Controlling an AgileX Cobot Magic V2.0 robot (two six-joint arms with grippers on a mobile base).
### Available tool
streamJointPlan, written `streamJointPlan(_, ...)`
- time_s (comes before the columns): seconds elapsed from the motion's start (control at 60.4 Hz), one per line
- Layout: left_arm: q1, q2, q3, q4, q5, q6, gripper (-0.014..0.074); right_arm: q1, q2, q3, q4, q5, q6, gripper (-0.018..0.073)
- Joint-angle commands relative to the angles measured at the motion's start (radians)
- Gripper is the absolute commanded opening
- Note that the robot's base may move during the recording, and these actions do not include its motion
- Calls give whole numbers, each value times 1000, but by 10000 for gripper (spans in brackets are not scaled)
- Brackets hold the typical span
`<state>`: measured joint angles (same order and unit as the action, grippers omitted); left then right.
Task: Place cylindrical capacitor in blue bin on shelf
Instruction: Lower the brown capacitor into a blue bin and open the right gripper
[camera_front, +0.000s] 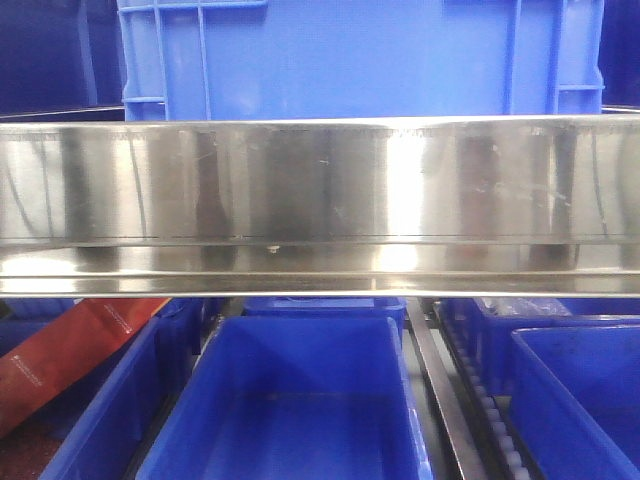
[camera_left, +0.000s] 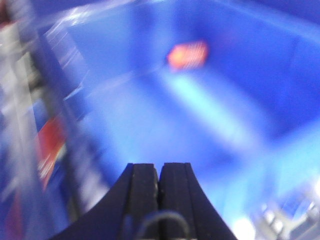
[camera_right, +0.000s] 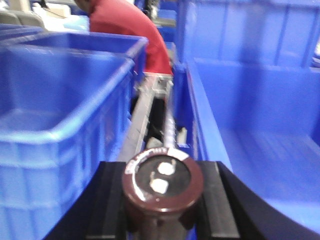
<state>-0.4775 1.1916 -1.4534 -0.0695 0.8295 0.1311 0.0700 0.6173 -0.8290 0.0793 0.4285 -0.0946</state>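
Your right claw pinches the capacitor (terminals facing camera), with a bin just right of it. Left claw: pressed together, view blurred.

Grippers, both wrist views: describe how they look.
The left gripper has two matte black fingers with flat inner faces and outer edges that flare wide toward the base. A thin grey wire loops at its root. The right gripper is the same black, with broad fingers curving outward and lengthwise seams along their tops. No markings show.
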Motion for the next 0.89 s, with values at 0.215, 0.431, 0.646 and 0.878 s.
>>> streamJointPlan(0.215, 63, -380, 327, -15, -63, -7, -111, 72, 185, -230, 66, 5, -2, -151)
streamJointPlan(0.431, 93, -534, 433, -5, -70, -7, -111, 244, 442, -490, 66, 90, -23, -151)
streamJointPlan(0.646, 100, -568, 447, -7, -34, -7, -111, 345, 739, -766, 64, 216, -53, -151)
streamJointPlan(0.878, 100, -568, 447, -29, -32, -7, -111, 352, 1023, -1026, 66, 417, -53, -151)
